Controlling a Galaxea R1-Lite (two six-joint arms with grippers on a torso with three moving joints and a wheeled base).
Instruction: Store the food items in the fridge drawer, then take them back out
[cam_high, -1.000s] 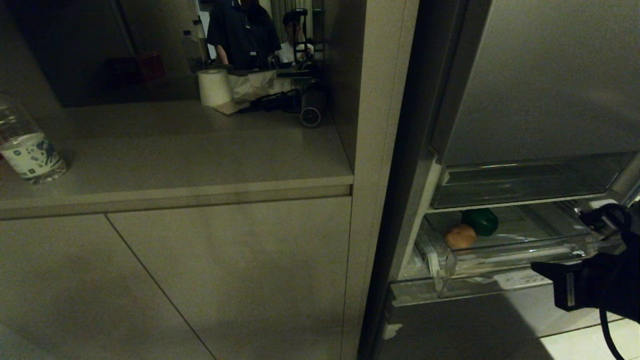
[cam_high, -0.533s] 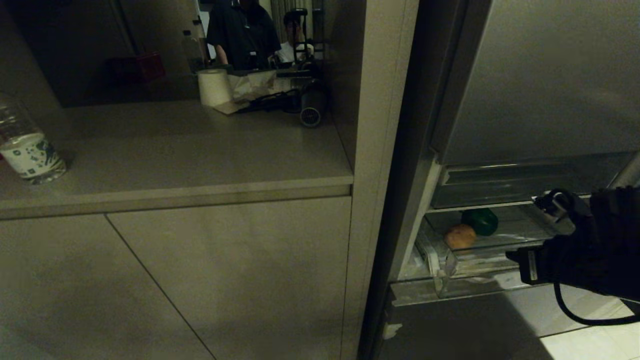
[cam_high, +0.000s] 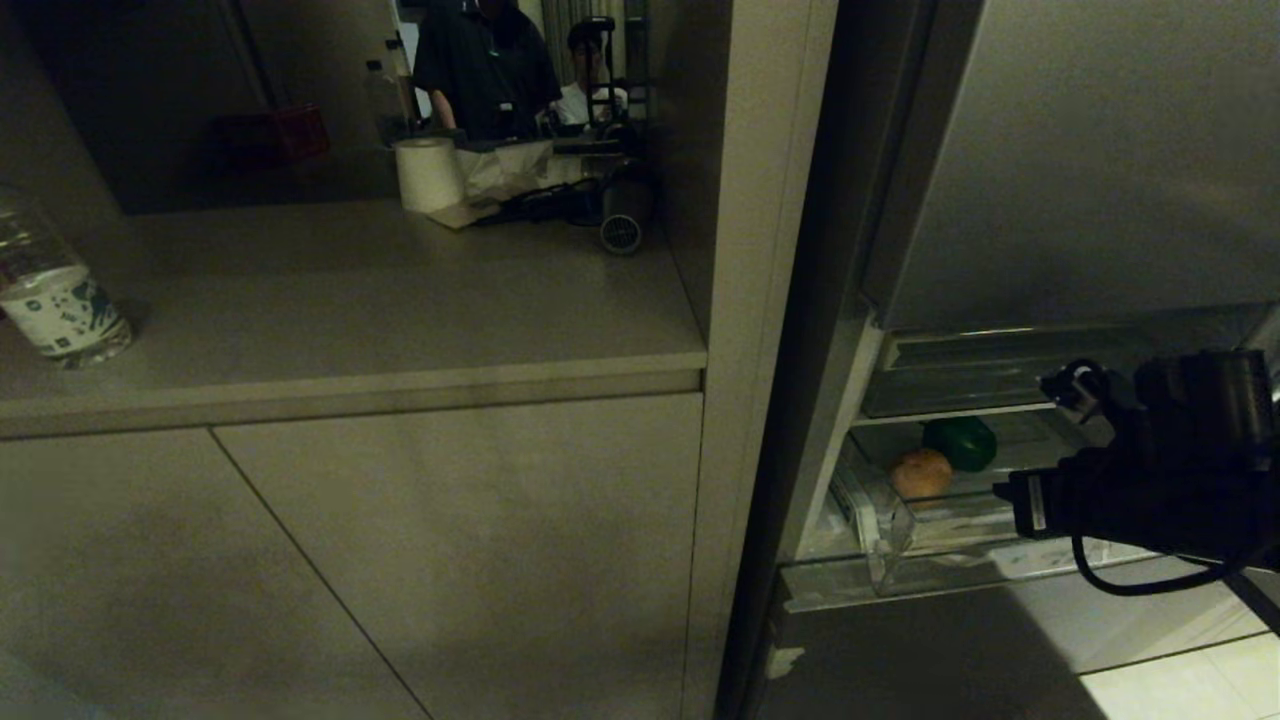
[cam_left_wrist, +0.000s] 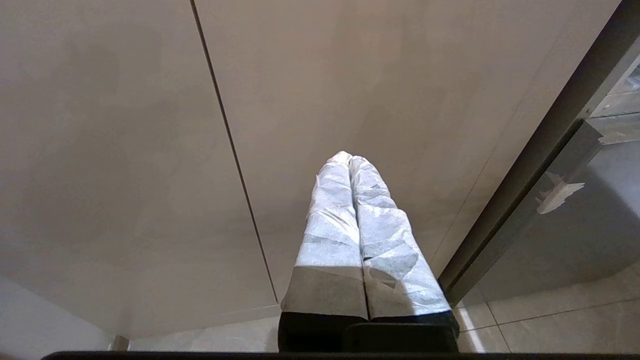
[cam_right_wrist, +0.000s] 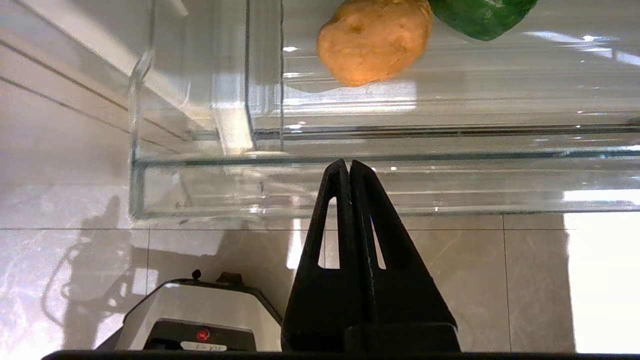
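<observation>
Rising leftward since before, the right end effector (cam_right_wrist: 349, 167) stayed closed and empty by the drawer (cam_right_wrist: 380, 170) lip, probably to push; potato (cam_right_wrist: 374, 40) and pepper (cam_right_wrist: 482, 16) lay inside.

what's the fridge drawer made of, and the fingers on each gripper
fridge drawer: looks like clear hard plastic, glossy; the floor shows through its thick lip. Right gripper fingers: matte black, probably plastic, with cut-out slots. Left gripper fingers: wrapped in crinkled pale material, perhaps tape or fabric.
</observation>
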